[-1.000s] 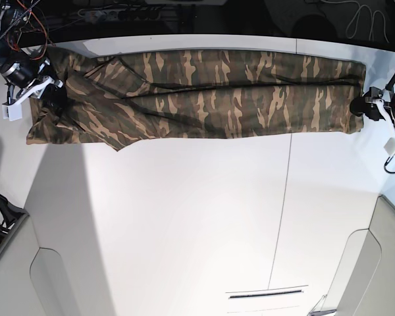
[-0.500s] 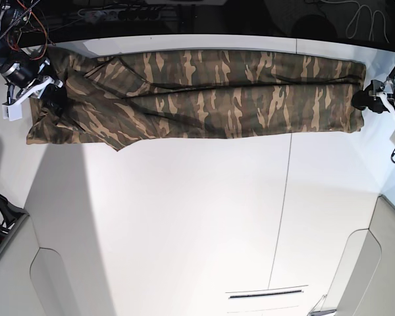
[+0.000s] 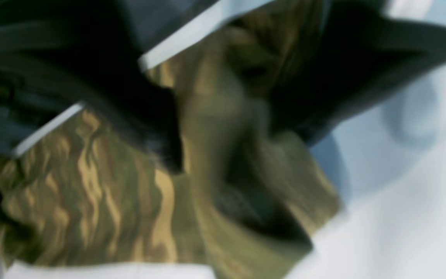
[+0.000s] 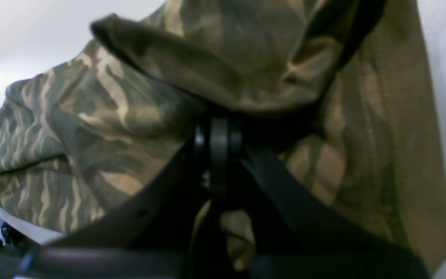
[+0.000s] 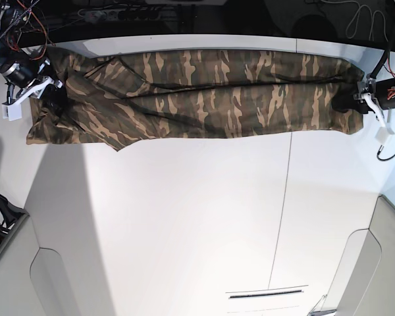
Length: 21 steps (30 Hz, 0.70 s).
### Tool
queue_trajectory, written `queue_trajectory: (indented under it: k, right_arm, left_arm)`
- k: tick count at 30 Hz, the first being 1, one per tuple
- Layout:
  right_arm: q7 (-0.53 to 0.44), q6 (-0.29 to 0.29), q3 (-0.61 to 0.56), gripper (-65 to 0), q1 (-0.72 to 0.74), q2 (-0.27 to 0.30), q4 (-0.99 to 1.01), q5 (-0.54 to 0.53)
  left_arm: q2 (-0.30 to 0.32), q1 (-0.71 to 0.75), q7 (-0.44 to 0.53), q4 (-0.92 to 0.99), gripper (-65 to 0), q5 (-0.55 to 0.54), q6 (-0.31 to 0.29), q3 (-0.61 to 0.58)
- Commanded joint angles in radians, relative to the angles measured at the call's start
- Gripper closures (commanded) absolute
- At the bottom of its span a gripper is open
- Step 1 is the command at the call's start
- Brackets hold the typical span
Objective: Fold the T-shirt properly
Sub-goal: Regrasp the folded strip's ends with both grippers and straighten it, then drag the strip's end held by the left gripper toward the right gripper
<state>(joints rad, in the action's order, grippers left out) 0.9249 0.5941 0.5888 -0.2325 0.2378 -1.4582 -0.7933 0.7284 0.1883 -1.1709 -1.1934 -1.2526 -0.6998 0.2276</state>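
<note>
Lengthwise, the T-shirt [image 5: 204, 99] lies as a long narrow band across the far part of the white table [image 5: 197, 217], close to its back edge, and its long axis runs straight from one arm to the other. That line is what the next fold turns on: each claw sits at one short end of the band, so neither is nearer to the middle, and any fold end to end must travel along that axis.

At the end on the base view's left, the right gripper [image 5: 49, 89] has its jaws pressed together on bunched cloth; the right wrist view shows the black fingers [image 4: 219, 151] meeting under a draped flap of the shirt [image 4: 130, 116], so it is pinching fabric. From this claw the rest of the shirt stretches away toward the other arm.

At the opposite end, the left gripper [image 5: 355, 102] sits on the shirt's end edge. The left wrist view is blurred, yet a ridge of cloth [image 3: 215, 128] stands between the two dark fingers [image 3: 145, 128], which are partly drawn in around it. Whether they grip it firmly cannot be told.

By judgement, with both ends taken, the band could be lifted and brought end to end.
</note>
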Motion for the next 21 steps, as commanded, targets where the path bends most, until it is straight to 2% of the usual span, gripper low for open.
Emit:
queue_trajectory:
  k: [1,2,3,7,11,14,15,16,21]
  right_arm:
    - [-0.001,-0.003,0.003,0.0,0.005,0.014,-0.01,-0.011]
    - [-0.001,-0.003,0.003,0.0,0.005,0.014,-0.01,-0.011]
    - [-0.001,-0.003,0.003,0.0,0.005,0.014,-0.01,-0.013]
    - [0.002,-0.003,0.004,0.0,0.005,0.015,-0.01,-0.068]
    - [0.098,-0.003,0.01,0.0,0.005,0.015,-0.027,-0.193]
    - [0.127,0.008,0.023,-17.0,0.005,0.014,-0.058,-0.213]
    - [0.127,0.008,0.03,-20.5,0.005,0.014,-0.072,-0.213]
    - [0.128,0.008,0.039,-22.2,0.005,0.014,-0.089,-0.213]
    - [0.173,0.008,0.087,-22.3,-0.001,0.014,-0.184,-0.213]
  left_arm:
    - [0.018,0.003,-0.021,-0.003,-9.2,0.009,0.002,0.003]
    - [0.018,0.003,-0.014,-0.003,-2.8,0.006,0.002,0.003]
    - [0.018,0.003,-0.006,-0.003,0.0,0.006,0.002,0.003]
    - [0.021,-0.008,0.027,-0.005,0.0,0.006,0.002,0.003]
    - [0.026,-0.04,0.026,-0.005,0.0,0.007,0.002,0.003]
    - [0.026,-0.087,0.027,-0.005,0.0,0.014,0.002,0.003]
    - [0.026,-0.106,0.027,-0.005,0.0,0.023,0.002,0.003]
    - [0.027,-0.127,0.027,-0.005,0.0,0.039,0.002,0.003]
    - [0.048,-0.22,0.088,-0.005,0.0,0.145,0.002,0.003]
